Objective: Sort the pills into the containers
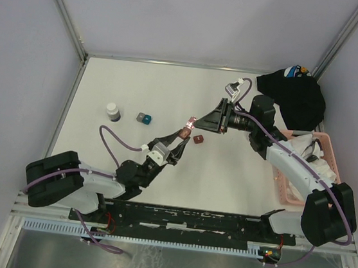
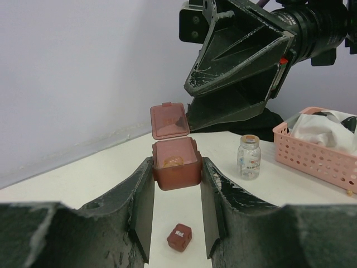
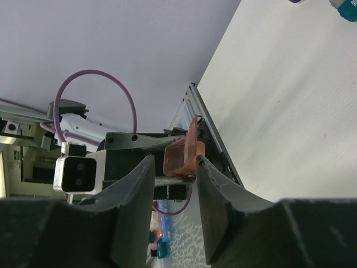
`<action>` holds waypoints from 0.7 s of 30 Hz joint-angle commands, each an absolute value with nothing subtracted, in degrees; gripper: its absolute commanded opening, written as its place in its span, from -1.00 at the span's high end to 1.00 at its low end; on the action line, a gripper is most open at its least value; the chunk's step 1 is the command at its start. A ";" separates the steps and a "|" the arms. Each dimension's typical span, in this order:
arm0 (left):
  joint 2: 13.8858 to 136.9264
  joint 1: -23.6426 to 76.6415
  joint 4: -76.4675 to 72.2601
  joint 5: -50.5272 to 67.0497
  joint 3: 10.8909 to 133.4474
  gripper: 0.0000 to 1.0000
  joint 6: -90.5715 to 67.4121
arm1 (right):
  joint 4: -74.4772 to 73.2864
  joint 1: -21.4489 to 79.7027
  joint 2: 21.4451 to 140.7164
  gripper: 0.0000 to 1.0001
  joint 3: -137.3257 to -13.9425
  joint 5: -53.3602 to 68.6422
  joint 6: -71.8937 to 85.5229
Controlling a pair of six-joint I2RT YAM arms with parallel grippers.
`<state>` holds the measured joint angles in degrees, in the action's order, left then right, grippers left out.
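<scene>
Item 1: open dark-red box [image 2: 176, 168]. The left gripper [image 1: 182, 136] is grasping it by two opposite walls and holding it above the middle of the table [image 1: 139, 84]. Its hinged lid [image 2: 168, 120] is standing up at the box's 12 o'clock. One pale orange pill [image 2: 174, 161] is lying inside, against the pale lining.

Item 2: closed dark-red box [image 2: 179, 237]. It is sitting on the table at 4 o'clock of item 1 in the top view, just beside it; contents hidden.

Item 3: clear vial [image 2: 249, 158] with an amber top. It is standing upright at 3 o'clock of item 1 in the left wrist view, near the basket; contents too faint to tell.

Item 4: pink slatted basket [image 2: 312, 159], at the table's 3 o'clock edge, holding crumpled white material.

Item 5: white-capped bottle [image 1: 111, 111] and a small teal box [image 1: 146, 119], both at 9 o'clock of item 1.

Item 6: right gripper [image 3: 174, 167]. It is hovering at the lid, fingers parted and released, the box showing in the gap between them.
</scene>
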<state>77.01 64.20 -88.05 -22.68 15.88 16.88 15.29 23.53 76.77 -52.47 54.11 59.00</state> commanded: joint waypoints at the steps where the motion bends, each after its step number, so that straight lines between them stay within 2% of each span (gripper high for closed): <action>1: 74.49 64.07 -99.13 -23.05 14.60 0.95 16.34 | 14.08 23.57 75.59 0.01 -57.28 57.10 53.68; 6: 72.76 64.07 -97.69 -21.02 12.96 0.95 16.25 | 6.83 21.61 75.21 -0.05 -60.76 59.83 44.73; 9: 70.92 64.07 -95.09 -19.70 12.43 0.95 15.77 | -1.60 20.30 74.84 0.02 -63.06 58.67 36.49; 12: 68.95 64.07 -93.79 -18.48 11.45 0.95 15.43 | -9.00 20.00 75.22 0.31 -64.88 55.44 30.12; 16: 65.94 64.07 -90.41 -15.61 10.88 0.95 14.51 | -12.56 20.37 76.77 0.86 -65.61 53.26 26.80; 18: 64.93 64.07 -88.48 -14.12 11.05 0.95 14.00 | -13.30 21.57 78.00 0.96 -66.04 53.60 25.95; 21: 64.25 64.08 -87.14 -12.49 11.07 0.95 13.79 | -12.97 23.41 78.54 0.96 -66.25 54.27 25.28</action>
